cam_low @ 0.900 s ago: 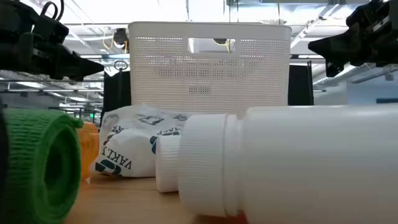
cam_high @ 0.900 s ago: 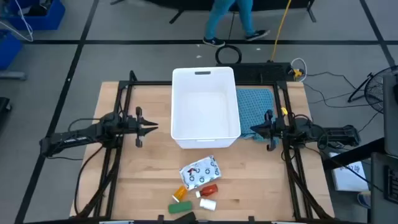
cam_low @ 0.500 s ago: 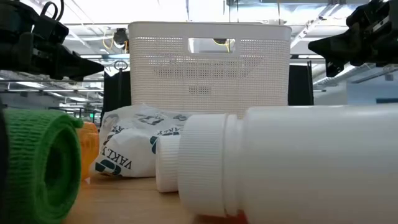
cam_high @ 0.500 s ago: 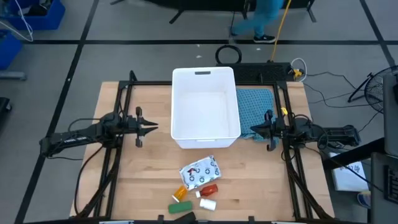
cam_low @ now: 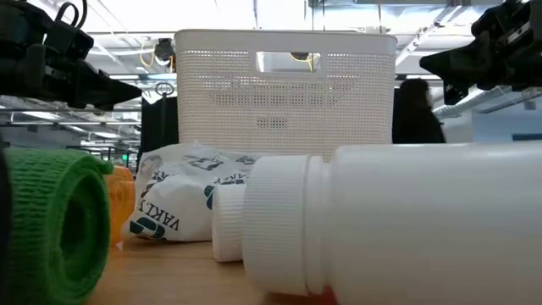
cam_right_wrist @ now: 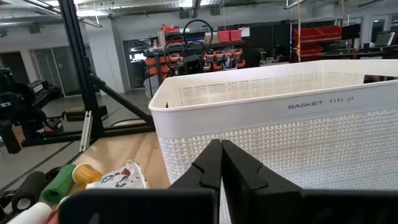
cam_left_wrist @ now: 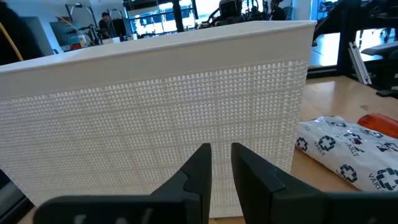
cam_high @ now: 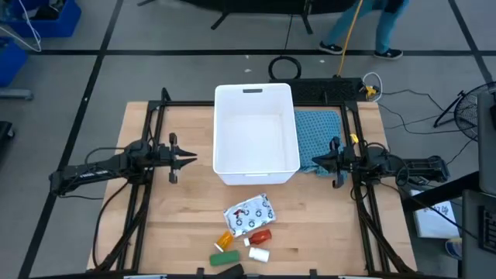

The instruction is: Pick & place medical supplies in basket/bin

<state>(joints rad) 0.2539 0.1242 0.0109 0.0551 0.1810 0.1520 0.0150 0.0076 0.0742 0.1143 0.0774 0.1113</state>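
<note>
The white basket (cam_high: pixel 256 96) stands at the table's far middle, empty. The supplies lie in a cluster near the near edge: a white printed pouch (cam_high: pixel 250 212), a red bottle (cam_high: pixel 261 235), an orange bottle (cam_high: pixel 224 241), a white bottle (cam_high: pixel 258 253), a green roll (cam_high: pixel 225 259) and a dark block (cam_high: pixel 236 270). My left gripper (cam_high: pixel 192 158) hovers left of the basket, level, with a narrow gap between its fingers (cam_left_wrist: pixel 202 163). My right gripper (cam_high: pixel 314 163) hovers right of the basket, its fingertips (cam_right_wrist: pixel 214 152) together. Neither touches anything.
A teal cloth (cam_high: pixel 318 128) lies flat on the table between the basket's right wall and my right arm. Bare wood shows on either side of the supply cluster. In the low view the white bottle (cam_low: pixel 406 220) and green roll (cam_low: pixel 51 224) fill the foreground. A person (cam_high: pixel 380 23) walks on the floor beyond the table.
Both arms and all the supplies have kept still. The person on the floor beyond the table's far edge has walked toward the right.
</note>
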